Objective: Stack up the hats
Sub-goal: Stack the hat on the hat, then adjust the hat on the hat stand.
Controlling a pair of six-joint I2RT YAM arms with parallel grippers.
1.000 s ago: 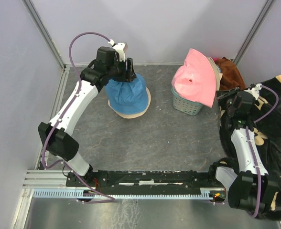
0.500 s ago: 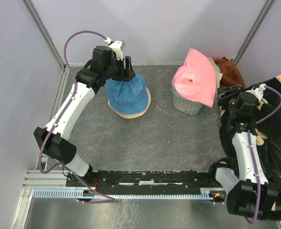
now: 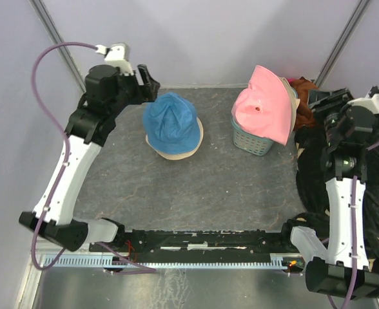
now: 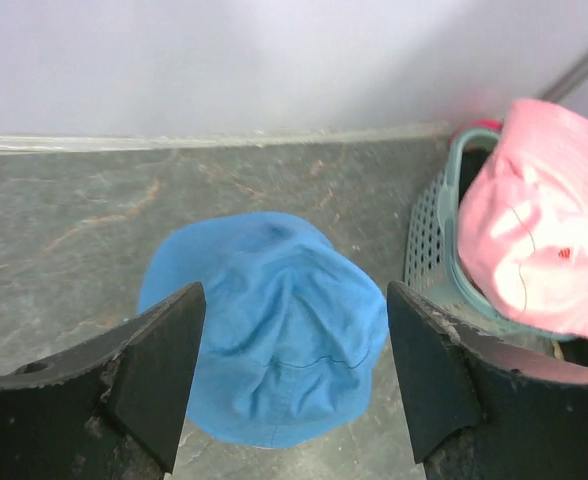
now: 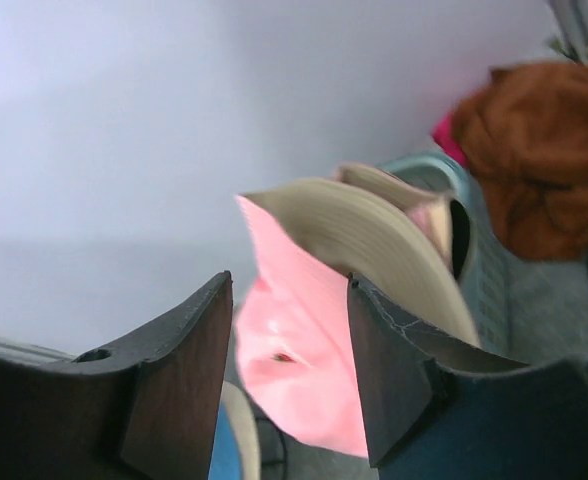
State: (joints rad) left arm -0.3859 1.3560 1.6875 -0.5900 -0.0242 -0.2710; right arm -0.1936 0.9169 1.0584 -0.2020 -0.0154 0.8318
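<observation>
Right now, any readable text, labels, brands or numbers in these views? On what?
No text can be read in any view.
On the pink hat: a small red mark on the crown, too small to read.
On the blue hat and the basket: no print shows.

Four hats: a blue hat (image 3: 170, 119) over a beige hat (image 3: 175, 154) at eleven o'clock, a pink hat (image 3: 267, 106) and second beige hat (image 5: 384, 225) at two. One basket (image 3: 251, 141), one brown cloth (image 3: 312, 96), one blanket (image 3: 309, 174).
</observation>
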